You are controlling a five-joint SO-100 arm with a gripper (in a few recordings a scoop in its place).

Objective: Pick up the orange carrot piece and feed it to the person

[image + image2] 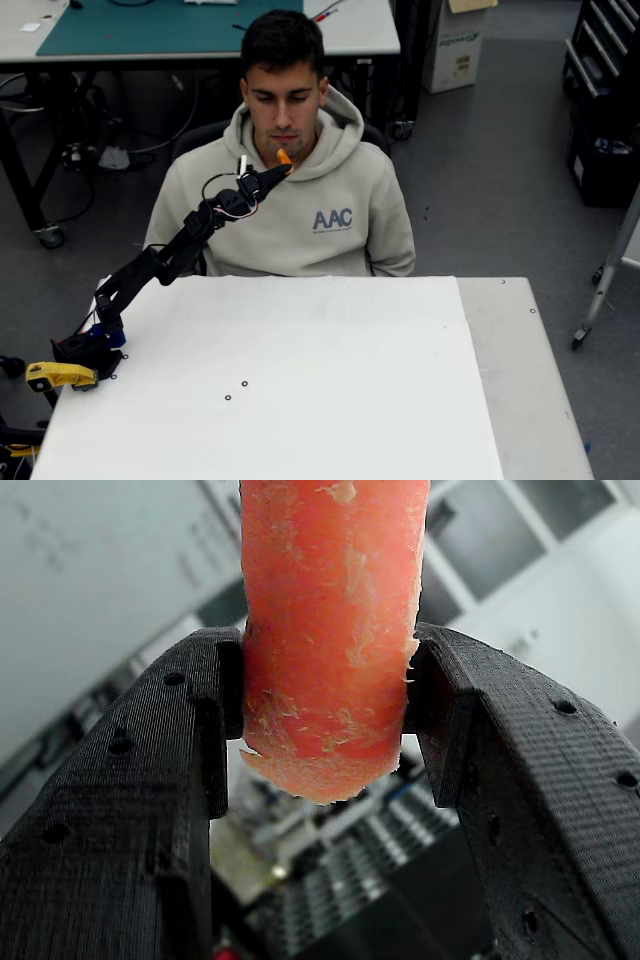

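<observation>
The orange carrot piece [284, 157] is held up just below the person's [300, 210] chin, in front of the hoodie's collar. My black gripper [278, 170] is shut on it, at the end of the arm stretched up from the table's left edge. In the wrist view the carrot piece [330, 640] stands upright, clamped between the two black fingers [150, 780], and my gripper [325, 710] points only a little above level. The person sits behind the white table, looking down.
The white table [320, 400] lies in front of the person. A yellow clamp-like part [58, 375] sits by the arm's base at the left edge. Another desk with a green mat [150, 25] stands behind the person.
</observation>
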